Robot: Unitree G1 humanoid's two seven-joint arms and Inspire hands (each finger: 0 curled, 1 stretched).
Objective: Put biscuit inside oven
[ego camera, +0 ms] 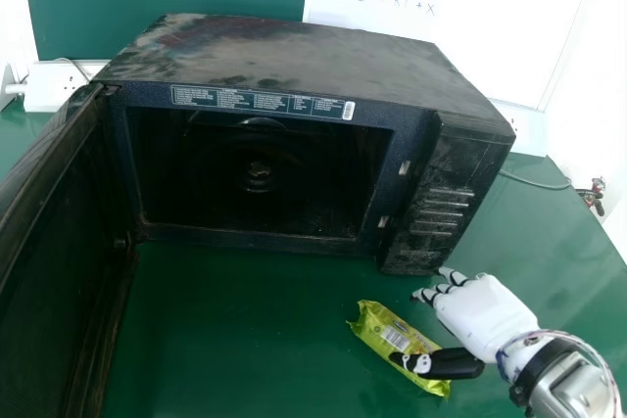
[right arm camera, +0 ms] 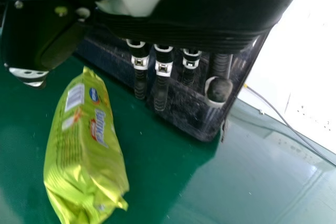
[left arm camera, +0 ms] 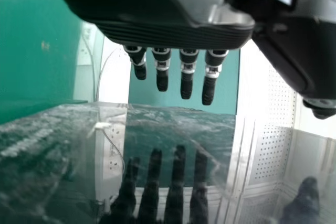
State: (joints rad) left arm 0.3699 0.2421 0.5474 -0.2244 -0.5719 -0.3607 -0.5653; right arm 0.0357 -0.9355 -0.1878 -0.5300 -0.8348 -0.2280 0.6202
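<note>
The biscuit packet (ego camera: 380,324) lies on the surface (ego camera: 225,340), in from its right edge, by the oven's (ego camera: 294,51) front right corner. The right hand (ego camera: 486,316) is open and empty beside it; the left hand (left arm camera: 173,34), fingers extended, grips nothing.

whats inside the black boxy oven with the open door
In the oven, a small round fitting shows amid shadow; the upper frame hides the ceiling, and corners are too dark.

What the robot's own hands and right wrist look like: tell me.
The white-shelled right hand has a black thumb and black fingers with silvery bands. Its wrist is silver-grey with a black collar and thin cables. The grey-and-black left hand has a ribbed black edge and similarly banded black fingers.
</note>
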